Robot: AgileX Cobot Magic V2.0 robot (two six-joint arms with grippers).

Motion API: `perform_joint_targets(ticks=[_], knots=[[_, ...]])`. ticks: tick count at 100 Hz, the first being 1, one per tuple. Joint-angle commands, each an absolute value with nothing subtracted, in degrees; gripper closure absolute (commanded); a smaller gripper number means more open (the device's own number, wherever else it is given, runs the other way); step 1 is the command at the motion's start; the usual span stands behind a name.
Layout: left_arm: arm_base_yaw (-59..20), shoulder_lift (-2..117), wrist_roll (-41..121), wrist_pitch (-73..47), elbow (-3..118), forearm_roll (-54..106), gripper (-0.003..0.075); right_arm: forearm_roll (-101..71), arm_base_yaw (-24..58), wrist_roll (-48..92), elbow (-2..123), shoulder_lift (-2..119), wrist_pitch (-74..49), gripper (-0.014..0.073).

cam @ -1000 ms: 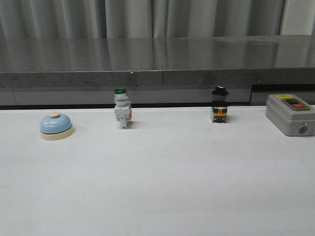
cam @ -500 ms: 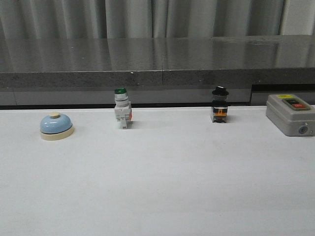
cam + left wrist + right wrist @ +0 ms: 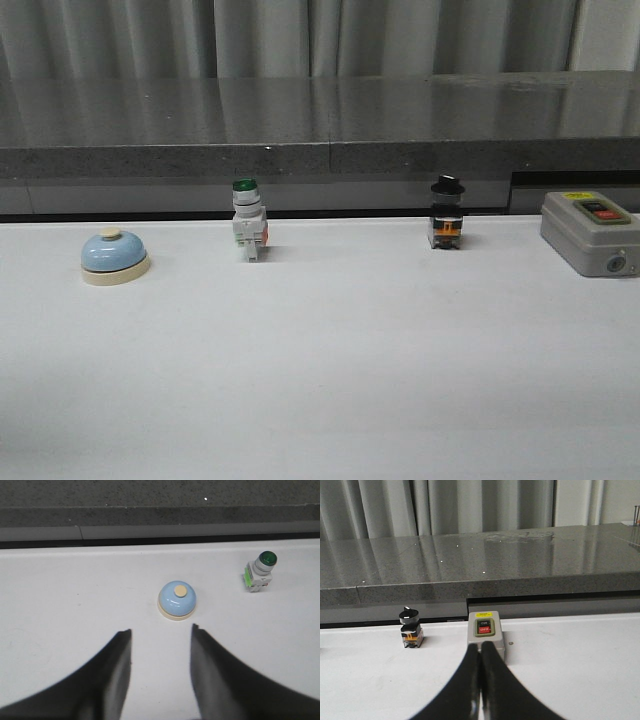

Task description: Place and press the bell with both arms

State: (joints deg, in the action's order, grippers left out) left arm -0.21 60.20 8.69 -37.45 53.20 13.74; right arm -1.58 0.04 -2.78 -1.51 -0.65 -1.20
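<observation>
The light-blue bell (image 3: 114, 256) with a cream base and button stands at the far left of the white table. It also shows in the left wrist view (image 3: 177, 599), just ahead of my left gripper (image 3: 161, 629), which is open and empty with the bell apart from its tips. My right gripper (image 3: 480, 646) is shut and empty, its tips in front of the grey on/off switch box (image 3: 485, 631). Neither arm shows in the front view.
A green-capped white pushbutton switch (image 3: 248, 222) stands right of the bell, also in the left wrist view (image 3: 260, 571). A black-capped switch (image 3: 446, 214) and the grey switch box (image 3: 590, 232) stand further right. A dark stone ledge (image 3: 320, 130) runs along the table's back.
</observation>
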Motion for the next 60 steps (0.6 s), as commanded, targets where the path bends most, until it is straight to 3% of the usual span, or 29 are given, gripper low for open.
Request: perform_joint_targets(ticks=[1, 10, 60], knots=[[-0.36, 63.33, 10.49, -35.23, 57.53, 16.66, 0.0223, -1.21, -0.29, -2.55, -0.66, -1.40, 3.70, 0.0662], [-0.36, 67.75, 10.49, -35.23, 59.79, 19.21, 0.0131, -1.21, -0.29, -2.55, -0.66, -1.40, 3.70, 0.0662], [-7.64, 94.76, 10.49, -41.79, 80.32, 20.77, 0.0135, -1.21, -0.29, -2.55, -0.66, -1.40, 3.70, 0.0662]])
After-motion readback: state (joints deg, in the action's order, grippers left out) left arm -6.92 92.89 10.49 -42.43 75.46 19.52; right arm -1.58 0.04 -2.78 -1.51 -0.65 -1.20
